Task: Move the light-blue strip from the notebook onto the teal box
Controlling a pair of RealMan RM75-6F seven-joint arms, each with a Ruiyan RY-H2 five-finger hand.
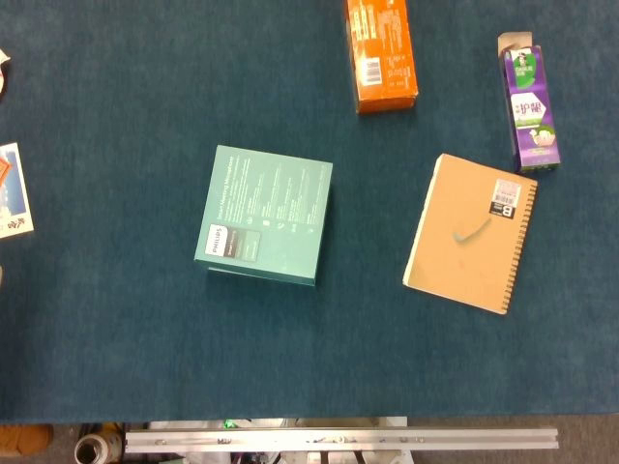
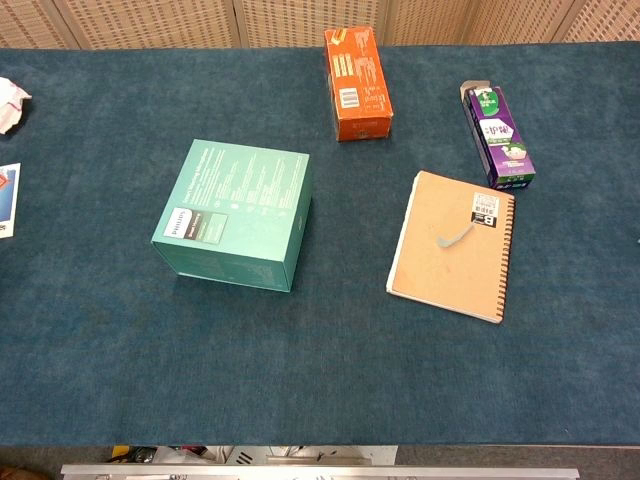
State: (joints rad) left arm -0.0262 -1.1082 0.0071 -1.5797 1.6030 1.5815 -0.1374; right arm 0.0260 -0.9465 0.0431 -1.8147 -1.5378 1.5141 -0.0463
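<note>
- Light-blue strip (image 1: 472, 233) lies curved on the brown cover of the notebook (image 1: 455, 261), about mid-cover, just below the white barcode label (image 1: 504, 199) at the notebook's upper corner.
- Notebook flat on the blue table (image 1: 116, 338), spiral binding on its right edge, slightly tilted.
- Teal box (image 1: 266, 215) sits well left of the notebook, apart from it, printed face up, nothing on top.
- Orange carton (image 1: 382, 53) lies beyond the notebook, up and to the left of it.
- Purple carton (image 1: 530, 108) lies just beyond the notebook's top right corner, top flap open.
- Printed card (image 1: 12, 190) and crumpled white scrap (image 2: 12, 104) far left of the notebook, at the table's edge.
- Neither hand appears in head or chest view; their state cannot be told.
</note>
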